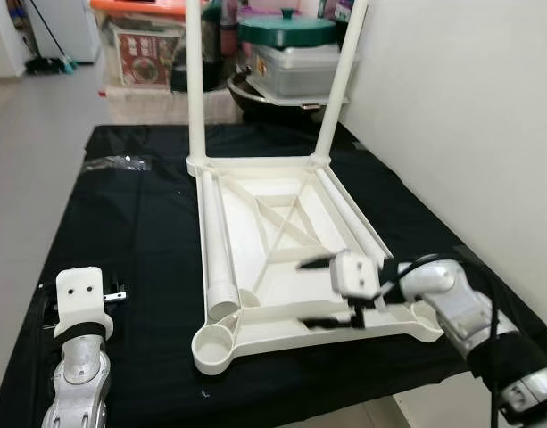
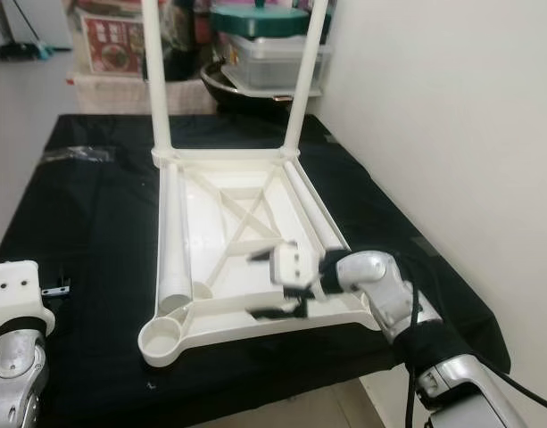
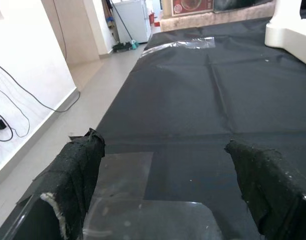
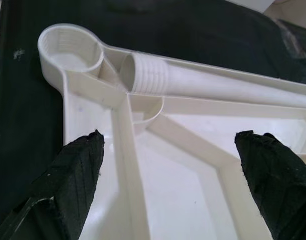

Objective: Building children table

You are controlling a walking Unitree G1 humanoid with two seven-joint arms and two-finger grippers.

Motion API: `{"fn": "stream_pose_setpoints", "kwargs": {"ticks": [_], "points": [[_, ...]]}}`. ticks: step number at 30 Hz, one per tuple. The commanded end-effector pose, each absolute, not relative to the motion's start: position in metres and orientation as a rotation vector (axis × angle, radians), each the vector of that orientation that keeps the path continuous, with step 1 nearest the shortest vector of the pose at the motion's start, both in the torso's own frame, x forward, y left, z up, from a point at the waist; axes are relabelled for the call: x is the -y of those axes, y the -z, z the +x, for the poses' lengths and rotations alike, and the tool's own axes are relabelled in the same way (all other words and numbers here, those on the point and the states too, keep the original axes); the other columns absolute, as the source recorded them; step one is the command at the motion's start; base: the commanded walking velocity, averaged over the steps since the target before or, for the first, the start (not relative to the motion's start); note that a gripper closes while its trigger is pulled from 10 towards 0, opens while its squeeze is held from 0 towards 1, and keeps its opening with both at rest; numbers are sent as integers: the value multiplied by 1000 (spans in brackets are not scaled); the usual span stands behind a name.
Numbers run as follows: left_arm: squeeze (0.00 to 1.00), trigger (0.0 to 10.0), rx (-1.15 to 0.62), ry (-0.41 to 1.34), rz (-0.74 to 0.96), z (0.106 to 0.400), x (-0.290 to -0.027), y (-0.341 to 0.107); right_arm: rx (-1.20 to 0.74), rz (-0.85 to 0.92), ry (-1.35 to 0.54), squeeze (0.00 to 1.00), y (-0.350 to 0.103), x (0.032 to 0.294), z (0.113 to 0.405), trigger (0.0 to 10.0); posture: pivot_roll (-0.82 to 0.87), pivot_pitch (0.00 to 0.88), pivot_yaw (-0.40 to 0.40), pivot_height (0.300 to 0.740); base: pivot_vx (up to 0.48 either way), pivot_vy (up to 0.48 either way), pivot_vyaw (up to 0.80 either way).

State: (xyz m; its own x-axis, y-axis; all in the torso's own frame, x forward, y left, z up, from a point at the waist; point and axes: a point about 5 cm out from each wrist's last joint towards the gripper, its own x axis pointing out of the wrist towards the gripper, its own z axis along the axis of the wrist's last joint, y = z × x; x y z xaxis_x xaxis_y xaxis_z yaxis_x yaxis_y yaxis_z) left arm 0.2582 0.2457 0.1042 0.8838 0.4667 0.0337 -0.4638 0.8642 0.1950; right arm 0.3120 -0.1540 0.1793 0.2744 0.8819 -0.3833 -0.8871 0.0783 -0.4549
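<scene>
The white children's tabletop (image 1: pixel 282 234) lies upside down on a black cloth. Two white legs (image 1: pixel 194 80) stand upright in its far corner sockets. A loose leg (image 1: pixel 216 245) lies inside along the left rim, its threaded end (image 4: pixel 148 75) beside the empty near-left socket (image 1: pixel 215 346). Another loose leg (image 1: pixel 349 214) lies along the right rim. My right gripper (image 1: pixel 304 294) hovers open over the tabletop's near edge, fingers pointing left, nothing between them. My left gripper (image 3: pixel 162 165) is open and low over the cloth at the table's near-left corner.
A clear plastic bag (image 1: pixel 117 162) lies on the cloth (image 1: pixel 148 232) at the far left. Storage boxes (image 1: pixel 139 45) and a green-lidded pot (image 1: pixel 286 27) stand behind the table. A white wall (image 1: pixel 469 107) runs along the right. Open floor lies to the left.
</scene>
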Motion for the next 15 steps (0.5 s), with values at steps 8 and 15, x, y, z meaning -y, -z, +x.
{"fn": "stream_pose_setpoints", "kwargs": {"ticks": [8, 15], "points": [[0, 10000, 41, -380, 156, 261, -229, -110, 208, -347, -886, 0, -203, 126, 343, 10000, 82, 0, -112, 740, 0, 0, 0], [0, 10000, 113, -306, 195, 262, -219, -123, 164, -43, -614, 0, -189, 91, 341, 10000, 89, 0, -103, 740, 0, -274, 0]]}}
